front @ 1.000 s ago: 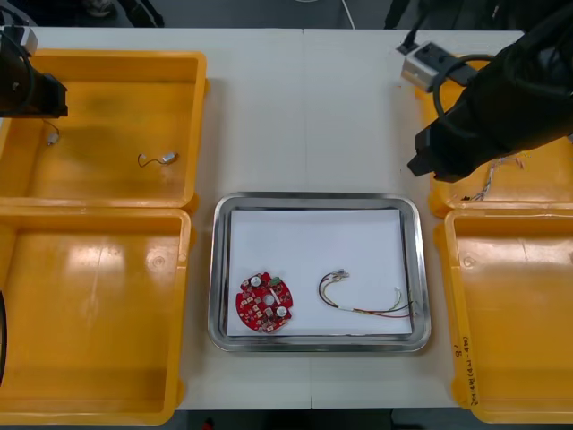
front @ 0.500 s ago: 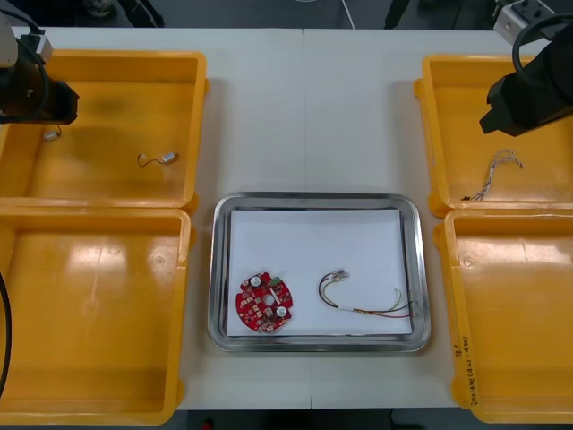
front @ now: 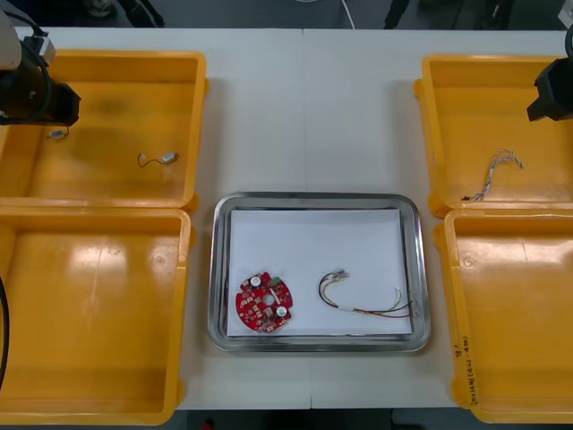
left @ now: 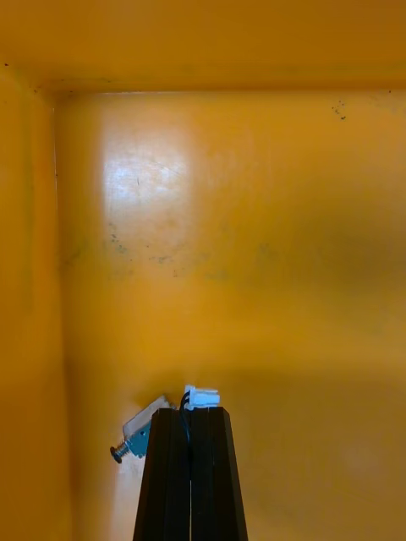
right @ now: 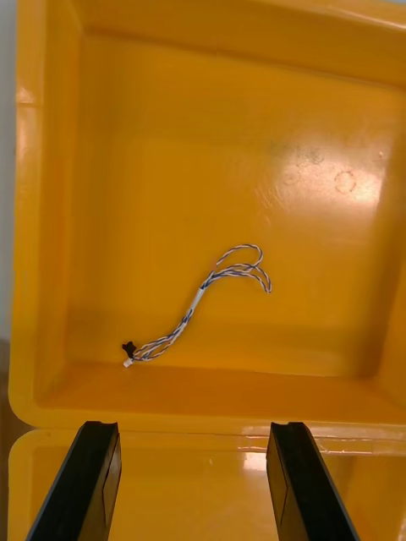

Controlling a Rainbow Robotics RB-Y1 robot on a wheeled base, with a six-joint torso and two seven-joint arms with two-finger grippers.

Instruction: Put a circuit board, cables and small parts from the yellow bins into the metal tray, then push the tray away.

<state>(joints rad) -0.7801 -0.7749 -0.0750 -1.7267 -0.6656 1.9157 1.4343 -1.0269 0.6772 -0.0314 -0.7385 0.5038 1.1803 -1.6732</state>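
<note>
I've got a pale bench [front: 304, 116] here, evenly lit, with one thin seam [front: 303, 90] running straight away from me down its middle. Past the far edge I'm seeing dark floor [front: 269, 11], a white cord [front: 346, 11] trailing across it.

- Light tabletop [front: 304, 116] — pale and matte, it runs from the top of the frame down to the bottom edge.
- Thin seam [front: 303, 107] down the centre of the tabletop, dividing it into two panels.
- Dark floor [front: 269, 11] in a strip along the top edge, beyond the tabletop's far side.
- White cord [front: 347, 12] — curving across that dark strip, upper centre.
</note>
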